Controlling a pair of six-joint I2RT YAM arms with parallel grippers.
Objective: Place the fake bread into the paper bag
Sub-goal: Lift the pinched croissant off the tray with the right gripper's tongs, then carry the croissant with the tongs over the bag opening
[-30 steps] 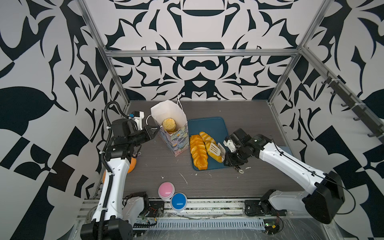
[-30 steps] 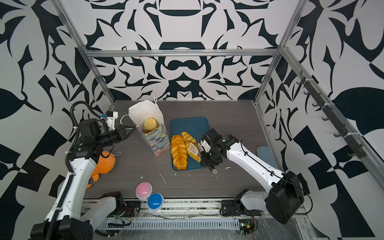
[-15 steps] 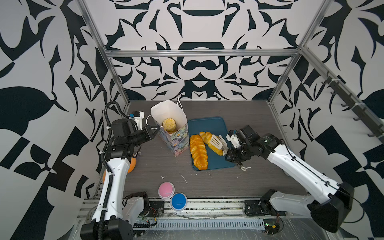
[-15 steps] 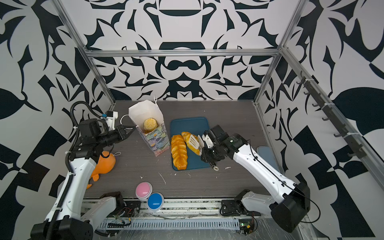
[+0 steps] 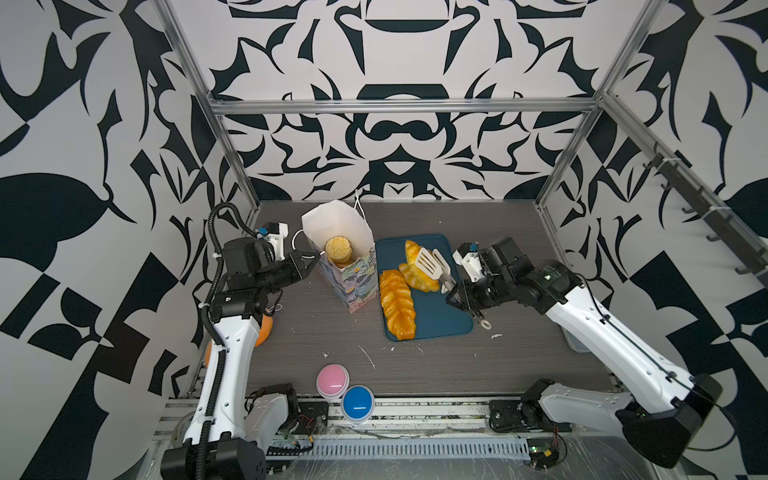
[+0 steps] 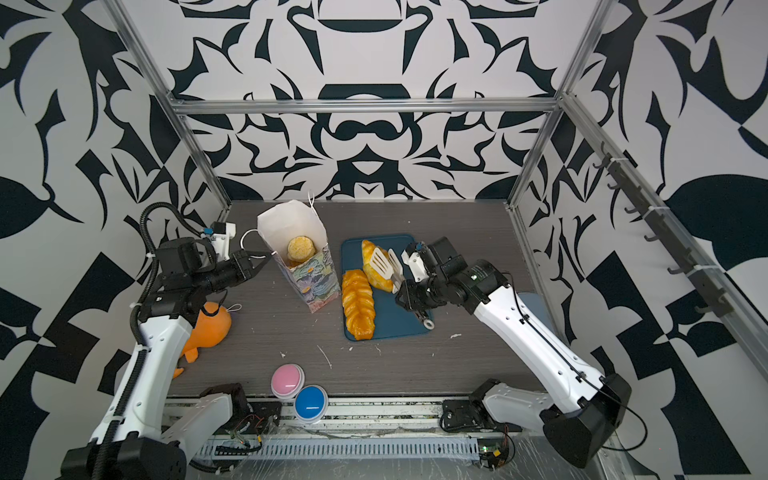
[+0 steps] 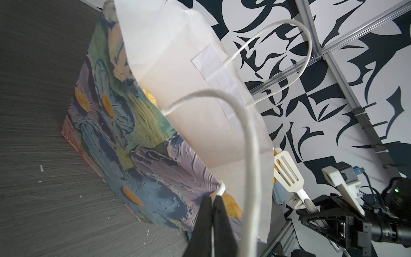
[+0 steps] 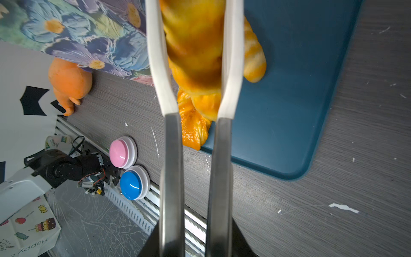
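Observation:
The paper bag (image 5: 353, 276) (image 6: 313, 284) stands open on the table, with a round pastry (image 5: 338, 248) (image 6: 300, 248) inside. My left gripper (image 5: 313, 259) (image 7: 213, 198) is shut on the bag's rim at the base of a cord handle. My right gripper (image 5: 453, 293) (image 8: 194, 241) is shut on white tongs (image 5: 432, 262) (image 8: 173, 155). The tongs squeeze a striped croissant (image 5: 417, 280) (image 8: 193, 44) above the blue tray (image 5: 440, 316) (image 8: 300, 89). A braided loaf (image 5: 397, 303) (image 8: 193, 130) lies on the tray's left side.
An orange plush toy (image 6: 212, 324) (image 8: 69, 80) lies by the left arm. A pink button (image 5: 332, 379) and a blue button (image 5: 358, 401) sit at the front edge. A second striped pastry end (image 8: 253, 64) shows on the tray beside the tongs.
My right arm has lifted the tongs and croissant above the tray. The left gripper and bag have not moved.

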